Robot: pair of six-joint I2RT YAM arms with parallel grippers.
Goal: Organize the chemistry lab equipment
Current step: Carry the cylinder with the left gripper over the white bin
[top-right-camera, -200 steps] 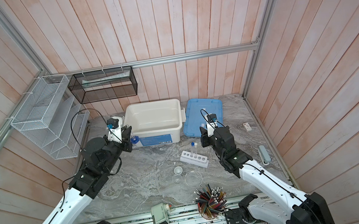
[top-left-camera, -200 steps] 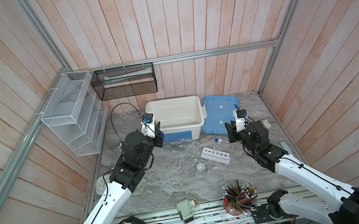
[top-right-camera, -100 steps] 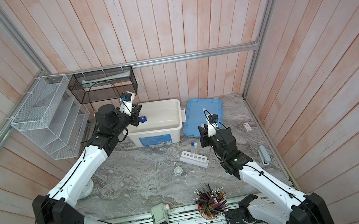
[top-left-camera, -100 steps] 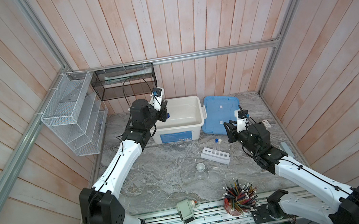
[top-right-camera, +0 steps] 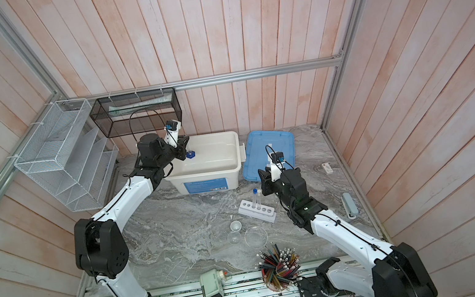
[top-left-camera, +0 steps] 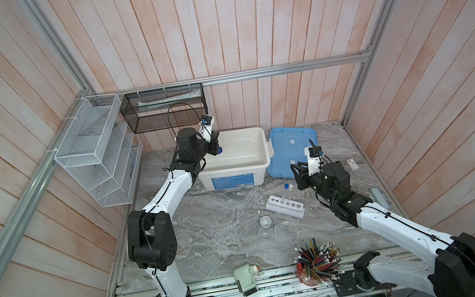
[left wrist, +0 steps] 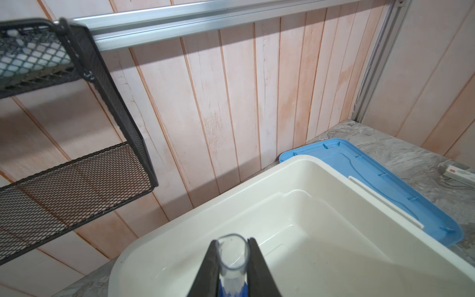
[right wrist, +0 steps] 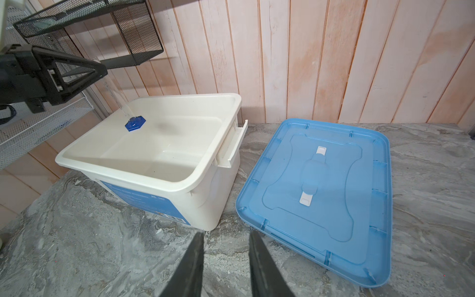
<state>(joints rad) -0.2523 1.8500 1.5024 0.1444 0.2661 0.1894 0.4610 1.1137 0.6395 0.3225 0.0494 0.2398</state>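
My left gripper (top-left-camera: 216,147) is shut on the small blue-based clear cylinder (right wrist: 135,123) and holds it tilted, blue base down, over the left end of the open white bin (top-left-camera: 264,154). In the left wrist view the cylinder's open mouth (left wrist: 232,254) sits between the two fingers. The white six-hole rack (top-left-camera: 284,210) lies on the table with a blue-capped and a white-capped test tube (top-left-camera: 286,194) standing in it. A tiny white cup (top-left-camera: 265,221) and two clear round dishes (top-left-camera: 286,232) lie just in front. My right gripper (right wrist: 226,237) hangs open and empty near the rack.
The bin's blue lid (top-left-camera: 292,147) lies flat to its right. A red cup of pencils (top-left-camera: 316,267) and a pale green sharpener (top-left-camera: 245,280) stand at the front edge. A black mesh basket (top-left-camera: 165,109) and a white wire shelf (top-left-camera: 98,152) hang on the walls.
My left arm has swung down and back from in front of the bin's left side to above its left end, carrying the cylinder. The right arm has barely moved.
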